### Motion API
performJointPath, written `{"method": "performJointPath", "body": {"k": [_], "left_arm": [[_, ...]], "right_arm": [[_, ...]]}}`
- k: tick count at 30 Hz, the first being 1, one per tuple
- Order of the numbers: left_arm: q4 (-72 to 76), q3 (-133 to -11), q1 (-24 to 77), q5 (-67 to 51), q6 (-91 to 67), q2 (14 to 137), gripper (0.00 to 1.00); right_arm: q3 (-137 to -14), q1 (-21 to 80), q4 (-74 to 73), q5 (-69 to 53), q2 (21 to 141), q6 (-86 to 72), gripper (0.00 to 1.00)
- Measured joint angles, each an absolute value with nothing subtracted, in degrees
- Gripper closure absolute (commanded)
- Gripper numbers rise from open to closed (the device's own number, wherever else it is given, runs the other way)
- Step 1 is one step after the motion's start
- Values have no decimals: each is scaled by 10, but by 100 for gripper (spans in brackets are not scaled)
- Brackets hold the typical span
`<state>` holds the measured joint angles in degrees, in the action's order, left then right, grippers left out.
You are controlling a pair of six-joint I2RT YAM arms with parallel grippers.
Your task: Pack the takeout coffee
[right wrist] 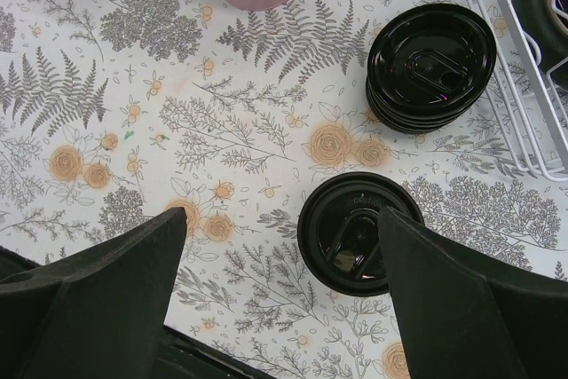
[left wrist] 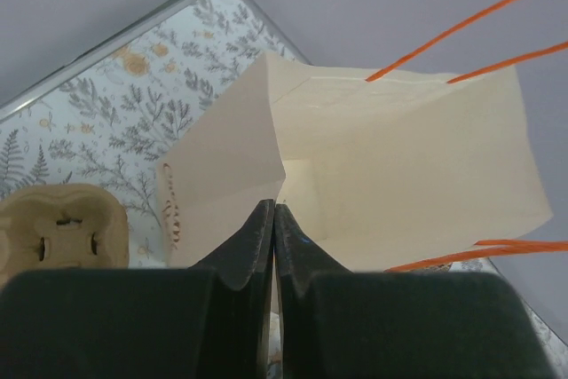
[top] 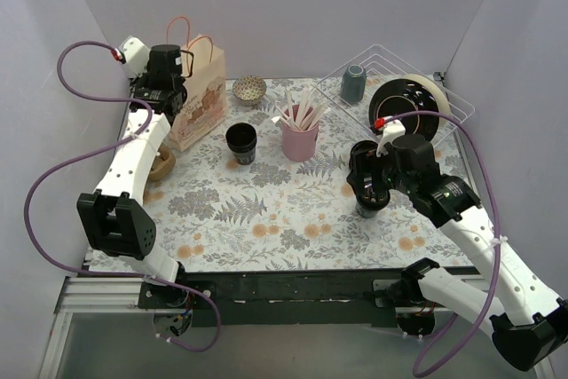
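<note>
The takeout coffee [right wrist: 348, 230], a small black cup with a glossy black lid, stands on the floral mat. My right gripper [right wrist: 284, 219] hovers above it, open; the cup lies just inside the right finger, which covers part of the lid. From above, the coffee [top: 371, 205] is mostly hidden under that gripper [top: 366, 185]. At the back left, my left gripper [left wrist: 273, 210] is shut on the top rim of the cream paper bag [left wrist: 399, 175], which has orange handles and an open mouth. The top view shows the left gripper [top: 165, 77] at the bag [top: 202, 99].
A stack of black lids [right wrist: 432, 64] lies beside the white wire rack [right wrist: 515, 77]. A lidless black cup [top: 240, 143], a pink cup of stir sticks [top: 300, 135] and a small bowl [top: 249, 89] stand mid-table. A grey-blue tumbler [top: 353, 83] sits in the rack. A cardboard carrier [left wrist: 58, 228] lies left of the bag.
</note>
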<state>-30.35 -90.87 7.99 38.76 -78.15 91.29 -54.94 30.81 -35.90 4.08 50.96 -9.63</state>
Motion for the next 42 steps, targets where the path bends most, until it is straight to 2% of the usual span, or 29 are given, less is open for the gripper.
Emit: {"method": "performJointPath", "body": {"k": [5,15,26,30,34,42], "left_arm": [[-274,-935,80,370,-738,886,100],[-249,-965,80,282,-694,752,100],[-316,-987,80,96,-731,640,100],[-321,-943,80,8,-781,588,100],[-322,-868,80,-68,-834,534,100],[-341,-703,80,-147,-895,479,100]], "right_arm": [[-549,308,-359,41,501,-91,4],[-551,308,-366,48,499,-79,1],[-562,308,-376,58,474,-71,1],[-560,308,-375,56,455,-78,4],[-543,308,-373,60,439,-96,11],[-503,308,-378,62,447,-139,16]]}}
